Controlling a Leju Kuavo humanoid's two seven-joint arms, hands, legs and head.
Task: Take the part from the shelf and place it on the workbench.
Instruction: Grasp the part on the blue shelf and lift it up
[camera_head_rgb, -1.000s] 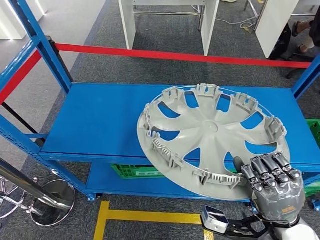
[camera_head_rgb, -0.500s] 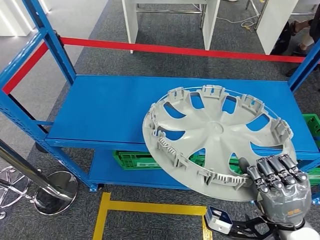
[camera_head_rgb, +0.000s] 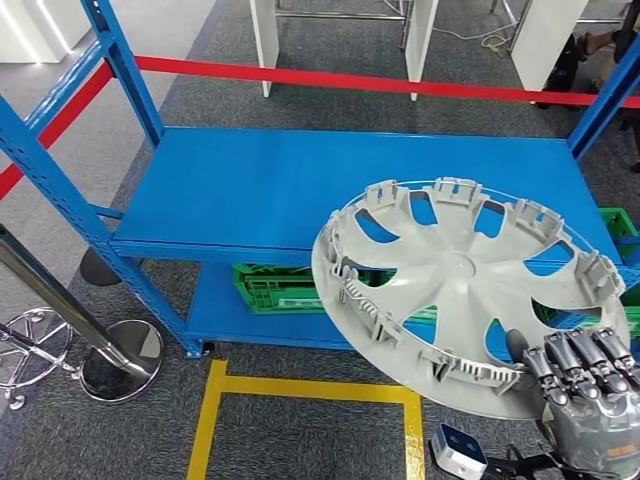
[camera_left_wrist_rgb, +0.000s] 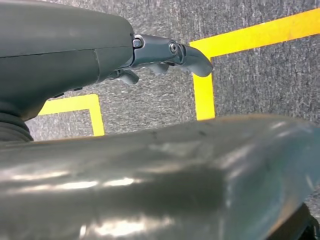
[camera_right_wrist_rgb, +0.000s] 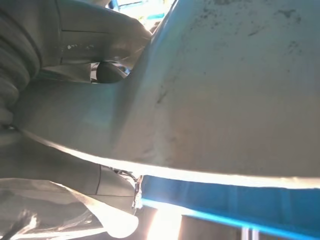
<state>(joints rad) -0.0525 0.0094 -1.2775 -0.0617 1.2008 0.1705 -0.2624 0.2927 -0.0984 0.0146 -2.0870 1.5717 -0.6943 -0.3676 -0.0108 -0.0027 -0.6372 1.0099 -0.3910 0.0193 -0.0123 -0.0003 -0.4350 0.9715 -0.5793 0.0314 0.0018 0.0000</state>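
The part is a grey plastic wheel cover (camera_head_rgb: 460, 270) with spokes and clips along its rim. My right hand (camera_head_rgb: 585, 400) grips its near rim at the lower right, fingers curled over the edge. The cover hangs tilted, partly over the front edge of the blue shelf (camera_head_rgb: 249, 190) and partly over the floor. In the right wrist view its pale underside (camera_right_wrist_rgb: 234, 85) lies close against my right hand (camera_right_wrist_rgb: 75, 30). My left hand (camera_left_wrist_rgb: 113, 55) hangs over the grey floor, holding nothing, with its fingers (camera_left_wrist_rgb: 188, 52) stretched out.
A green crate (camera_head_rgb: 275, 288) sits on the lower shelf level, another green crate (camera_head_rgb: 619, 225) at the right. Blue uprights (camera_head_rgb: 45, 170) frame the shelf. Red barrier tape (camera_head_rgb: 340, 80) runs behind it. Yellow floor lines (camera_head_rgb: 302, 390) and a chrome stand base (camera_head_rgb: 121, 355) lie below.
The whole view has shifted: the shelf sits farther off and more floor shows. The wheel cover, still in my right hand, now hangs off the shelf's front edge.
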